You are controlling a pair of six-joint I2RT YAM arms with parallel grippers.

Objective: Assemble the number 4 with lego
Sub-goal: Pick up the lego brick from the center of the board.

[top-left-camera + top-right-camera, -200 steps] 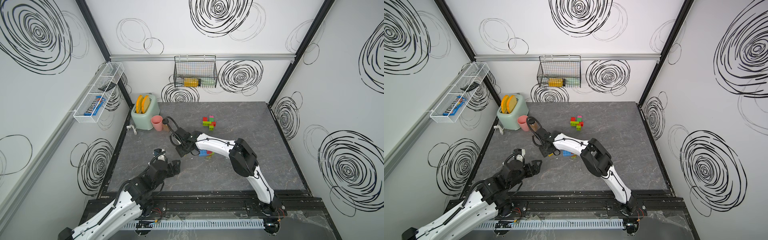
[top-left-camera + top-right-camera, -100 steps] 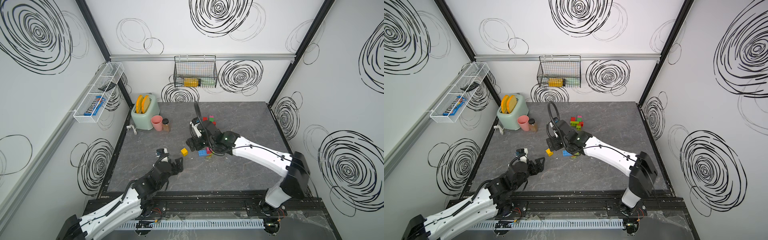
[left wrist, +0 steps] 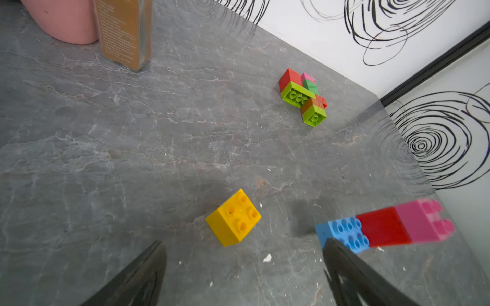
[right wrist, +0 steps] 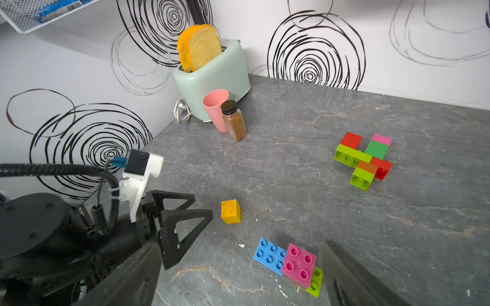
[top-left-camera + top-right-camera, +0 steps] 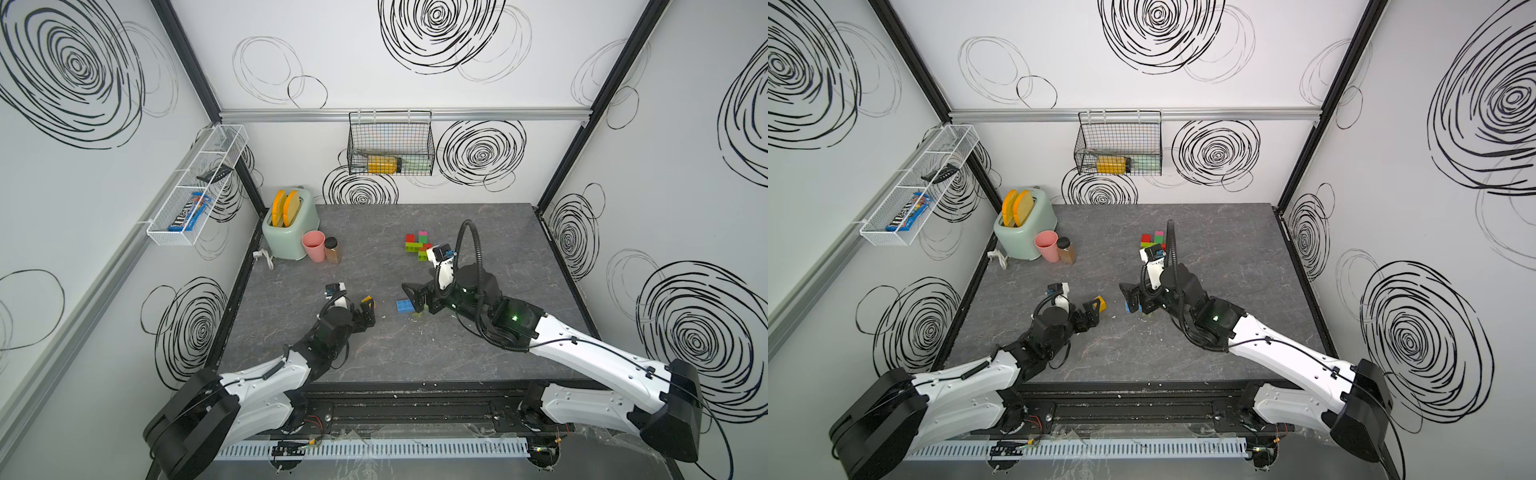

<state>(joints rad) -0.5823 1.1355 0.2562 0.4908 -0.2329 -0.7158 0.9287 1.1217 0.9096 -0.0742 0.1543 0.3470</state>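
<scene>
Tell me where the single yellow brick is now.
In both top views the yellow brick sits just ahead of the open left gripper, left of the blue brick.

In both top views the camera sits high above the front edge of the dark grey stone table (image 5: 365, 232). It looks down toward the back wall from far enough off to show the whole table. The left wrist camera is low and close to the table top, looking across it at the small yellow square plastic brick (image 3: 233, 217). The right wrist camera is higher, looking down across the bricks and table, with the mint green toaster (image 4: 220, 76) in the corner. All 4 views share that brick.
</scene>
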